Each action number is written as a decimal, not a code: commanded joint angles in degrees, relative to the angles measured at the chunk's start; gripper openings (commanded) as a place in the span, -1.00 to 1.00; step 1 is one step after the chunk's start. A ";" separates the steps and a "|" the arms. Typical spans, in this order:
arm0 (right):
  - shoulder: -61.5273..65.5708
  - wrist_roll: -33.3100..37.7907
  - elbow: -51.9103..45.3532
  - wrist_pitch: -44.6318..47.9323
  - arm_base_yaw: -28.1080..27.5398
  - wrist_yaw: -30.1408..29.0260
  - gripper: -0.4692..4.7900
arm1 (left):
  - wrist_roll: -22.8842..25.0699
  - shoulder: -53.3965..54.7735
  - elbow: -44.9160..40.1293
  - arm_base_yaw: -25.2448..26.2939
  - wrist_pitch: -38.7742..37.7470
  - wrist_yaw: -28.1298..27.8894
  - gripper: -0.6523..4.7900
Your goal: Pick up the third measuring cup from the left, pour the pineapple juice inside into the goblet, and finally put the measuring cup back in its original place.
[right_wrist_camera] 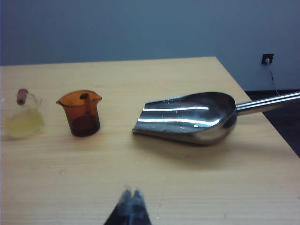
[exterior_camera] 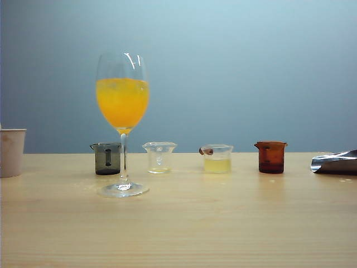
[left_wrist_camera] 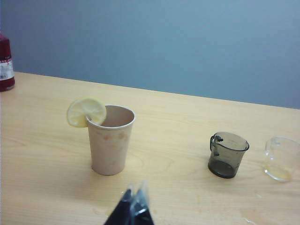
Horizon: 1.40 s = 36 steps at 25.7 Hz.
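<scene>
Four small cups stand in a row at the back of the wooden table. The third measuring cup is clear with a reddish-brown tab at its rim and holds pale yellow pineapple juice. The goblet, its bowl filled with orange juice, stands in front of the row between the first two cups. Neither gripper shows in the exterior view. My left gripper is shut and empty, back from the cups. My right gripper is shut and empty, well short of the third cup.
A smoky grey cup, an all-clear cup and an amber-brown cup complete the row. A beige paper cup with a lemon slice stands at left, a steel scoop at right, a dark red bottle far left.
</scene>
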 commanded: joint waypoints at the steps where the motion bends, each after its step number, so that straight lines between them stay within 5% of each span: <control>1: 0.07 0.33 0.15 1.38 0.00 0.15 -0.84 | 2.34 0.04 0.24 0.02 0.85 -0.02 -0.78; 12: 0.07 0.35 1.25 3.72 0.15 0.22 -0.85 | 1.86 0.04 1.90 0.02 1.31 -0.11 -0.78; 16: 2.99 0.35 9.20 2.25 0.15 1.62 -0.84 | 1.88 0.44 10.71 0.02 -2.27 -2.03 -0.78; 25: 23.43 2.32 26.27 7.72 1.14 -4.98 -0.84 | 1.70 10.86 25.90 -0.04 -5.55 0.96 -0.78; 30: 35.39 3.41 36.70 7.63 6.49 -3.91 -0.84 | 1.49 18.51 35.10 -0.07 -5.38 5.46 -0.78; 36: 53.86 3.76 43.58 13.20 20.28 1.25 -0.84 | 1.51 30.45 47.60 -0.13 -9.84 7.13 -0.78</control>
